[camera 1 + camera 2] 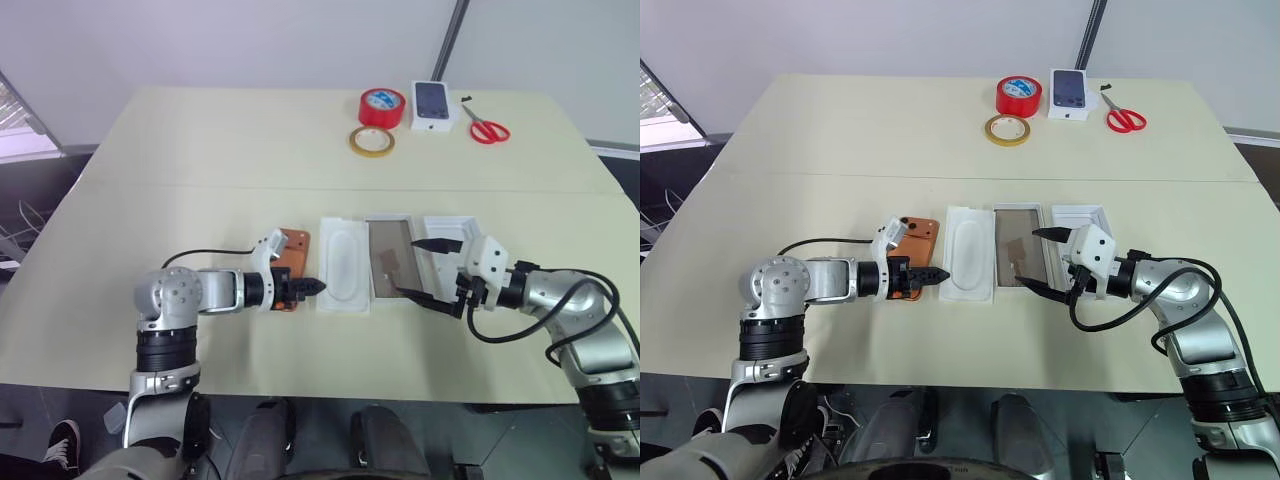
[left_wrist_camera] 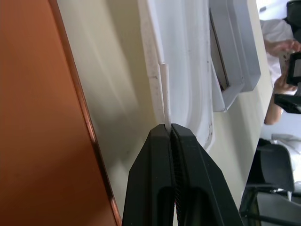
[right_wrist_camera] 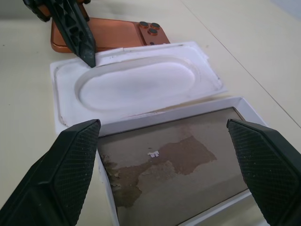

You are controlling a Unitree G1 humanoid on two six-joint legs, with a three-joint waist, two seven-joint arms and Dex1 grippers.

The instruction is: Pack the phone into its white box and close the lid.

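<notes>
The orange phone (image 1: 294, 245) lies back up on the table, its lens cluster (image 3: 151, 29) at the far corner. To its right lies the white moulded insert (image 1: 343, 265), out of its tray. My left gripper (image 1: 318, 286) hangs over the phone's near end, shut on the insert's thin near-left edge (image 2: 163, 89). Right of the insert sits the white box (image 1: 392, 250), an open tray with a brown-stained floor. My right gripper (image 1: 411, 268) is open, its fingers spread just above this tray's right side. The lid (image 1: 447, 230) lies right of the box, partly hidden behind that hand.
At the table's far side are a red tape roll (image 1: 382, 106), a tan tape ring (image 1: 371, 141), a small white box printed with a dark phone (image 1: 432, 105) and red scissors (image 1: 486, 130). A person (image 2: 282, 47) is on my side of the table.
</notes>
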